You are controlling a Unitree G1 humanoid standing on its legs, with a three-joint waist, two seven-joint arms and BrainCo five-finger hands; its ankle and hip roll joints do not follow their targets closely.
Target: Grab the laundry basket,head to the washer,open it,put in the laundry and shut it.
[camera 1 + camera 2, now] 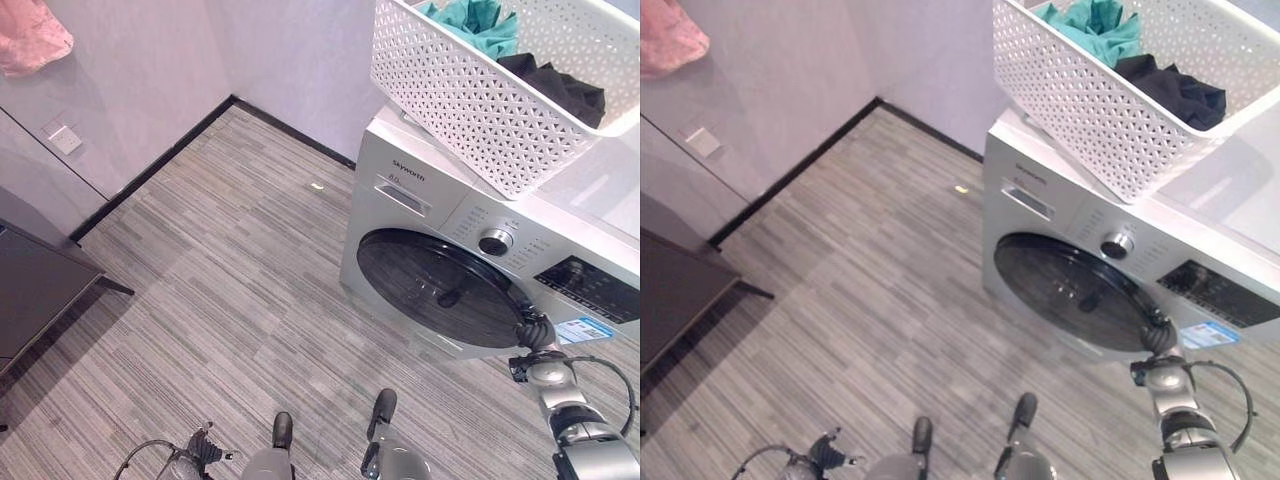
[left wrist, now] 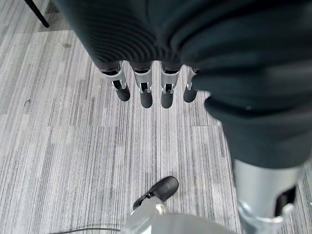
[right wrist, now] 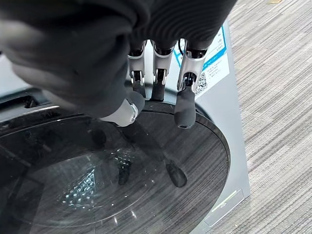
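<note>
My right hand [image 3: 146, 63] hooks its curled fingers [image 3: 185, 105] over the rim of the washer's [image 1: 400, 215] dark round door [image 1: 440, 285], thumb pressed to the glass. The white laundry basket [image 1: 470, 100] sits on top of the washer, holding teal [image 1: 475, 22] and black clothes [image 1: 560, 85]. My left hand [image 2: 161, 53] hangs low over the striped grey floor [image 1: 230, 270], fingers straight and relaxed.

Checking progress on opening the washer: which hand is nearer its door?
Right. The right hand is at the washer door's rim; the left hand hangs low over the floor, well away.
</note>
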